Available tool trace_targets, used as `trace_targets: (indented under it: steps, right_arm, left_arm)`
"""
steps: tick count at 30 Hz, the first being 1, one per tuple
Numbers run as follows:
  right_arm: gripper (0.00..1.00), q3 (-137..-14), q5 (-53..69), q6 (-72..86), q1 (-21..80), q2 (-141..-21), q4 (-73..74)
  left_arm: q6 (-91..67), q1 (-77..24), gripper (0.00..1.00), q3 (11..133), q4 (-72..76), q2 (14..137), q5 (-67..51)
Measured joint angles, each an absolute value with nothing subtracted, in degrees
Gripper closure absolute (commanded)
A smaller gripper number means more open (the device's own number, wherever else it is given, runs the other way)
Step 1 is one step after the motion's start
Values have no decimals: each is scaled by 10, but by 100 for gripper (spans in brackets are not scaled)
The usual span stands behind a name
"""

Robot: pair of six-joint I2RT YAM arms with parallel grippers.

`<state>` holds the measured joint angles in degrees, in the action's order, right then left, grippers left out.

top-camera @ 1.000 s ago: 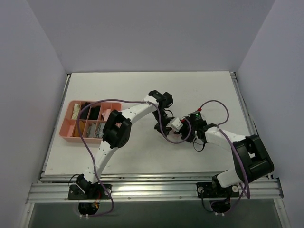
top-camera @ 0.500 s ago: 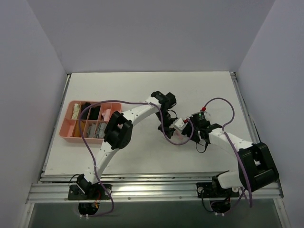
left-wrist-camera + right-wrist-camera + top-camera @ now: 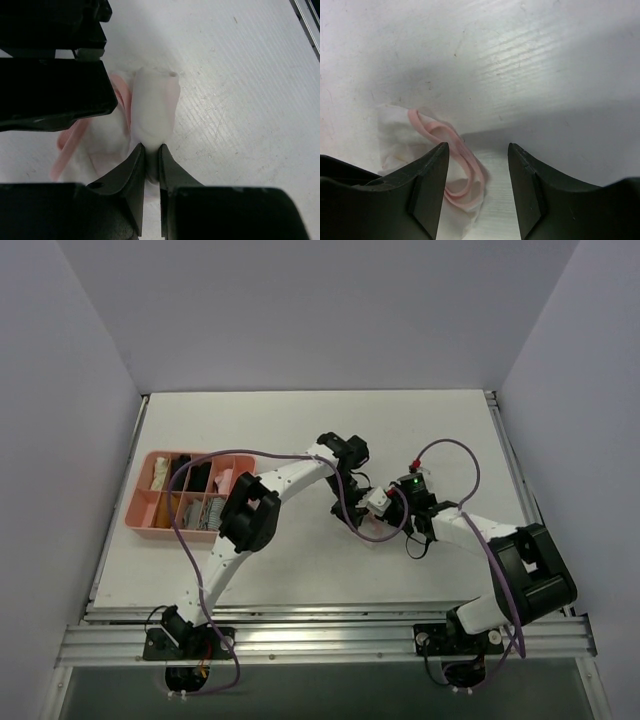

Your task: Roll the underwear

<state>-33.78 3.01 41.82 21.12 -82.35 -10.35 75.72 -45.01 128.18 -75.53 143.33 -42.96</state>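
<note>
Underwear [image 3: 152, 105]: mid-table [image 3: 240, 100], between both arms.
Left gripper [image 3: 151, 150]: pinched shut on the roll's near end.
Right gripper [image 3: 477, 150]: open, straddling the loose pink-trimmed tail.
Done: short tube formed.
Left: roll in the tail.

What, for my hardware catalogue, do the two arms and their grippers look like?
The left arm and right arm have white links with black joint housings, and purple cables loop alongside. The right wrist shows a small green light. The left gripper and right gripper have black, tapering fingers.
</note>
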Motion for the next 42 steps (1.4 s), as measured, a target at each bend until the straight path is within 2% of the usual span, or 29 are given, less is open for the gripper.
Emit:
trace_targets:
  steps: [9,16,24,33,42]
  right_arm:
    - [51,-396,-3,333,225,-882,-100]
    - [51,-409,51,355,225,-925,-172]
    - [52,-466,41,375,238,-993,-208]
    - [52,-578,-24,358,243,-1054,-108]
    - [53,-664,-150,344,251,-1106,-6]
  left_arm:
    - [728,-430,98,1254,-752,1425,-441]
    - [704,-422,98,1254,-755,1426,-440]
    - [692,-396,98,1252,-771,1426,-439]
    - [667,-378,98,1251,-783,1428,-438]
    - [645,-360,98,1247,-788,1428,-439]
